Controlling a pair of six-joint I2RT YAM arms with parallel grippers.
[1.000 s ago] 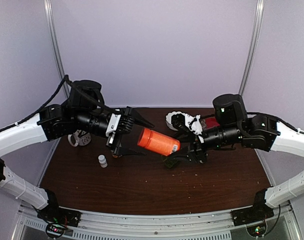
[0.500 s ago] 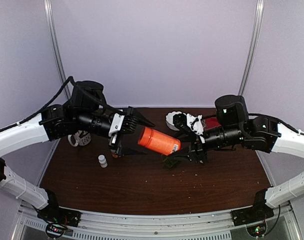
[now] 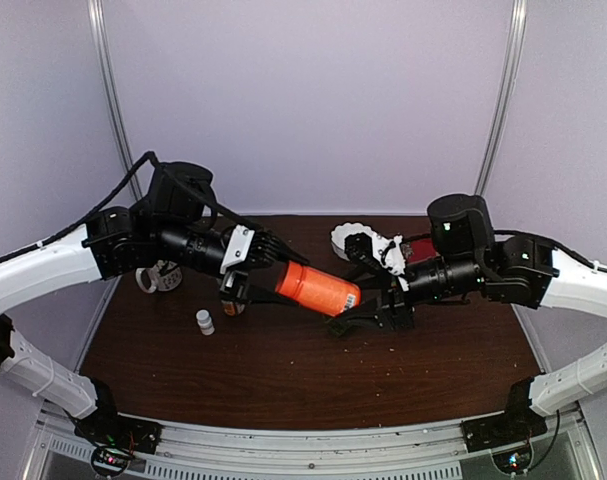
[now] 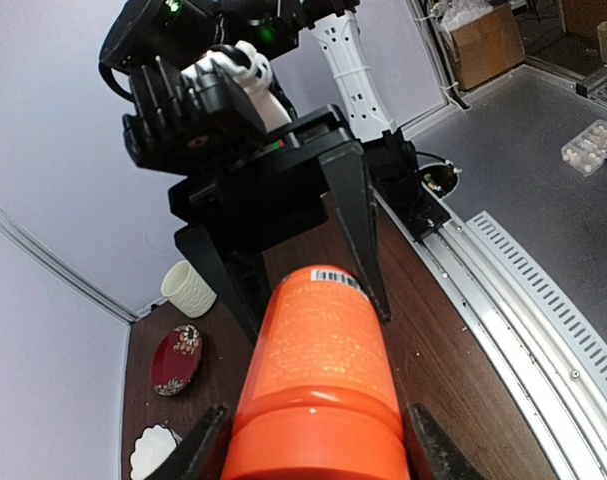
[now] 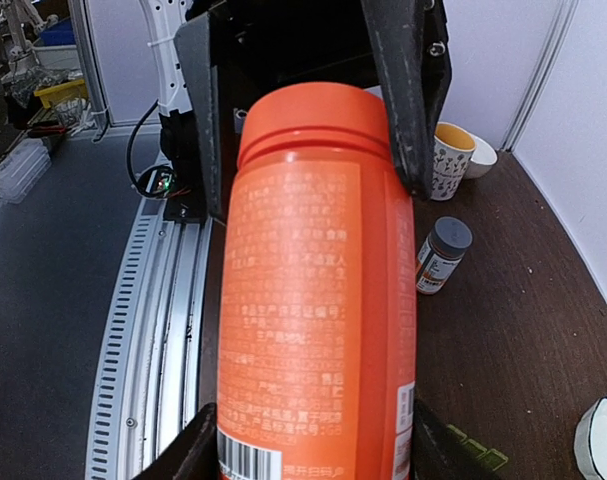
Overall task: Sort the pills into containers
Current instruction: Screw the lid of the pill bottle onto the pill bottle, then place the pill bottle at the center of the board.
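Since the earlier frames, the left claw point(image 3: 271, 270) has narrowed from a wide spread and moved onto the cap end of the orange cylindrical plastic bottle point(image 3: 316, 287). Its fingers point(image 4: 198, 455) now lie against both sides of the cap, so the claw is clamped on the bottle.

The right claw point(image 3: 358, 300) is clamped on the opposite, barcode-labelled base end, with one finger on each side. The bottle is held tilted in the air between both claws, above the middle of the dark brown wooden worktop point(image 3: 283, 380).

The dark-green plastic pill box point(image 5: 475, 447) lies on the worktop below the right claw, right of centre. Only a corner of it shows. The pills cannot be told apart from the pale specks scattered toward the near edge.

- A small white bottle point(image 3: 204, 321) stands upright toward the left edge.
- A grey-capped labelled bottle point(image 5: 438, 255) stands below the left claw.
- A patterned cup point(image 3: 158, 277) stands at the left edge.
- A white scalloped dish point(image 3: 348, 238) sits at the far edge.
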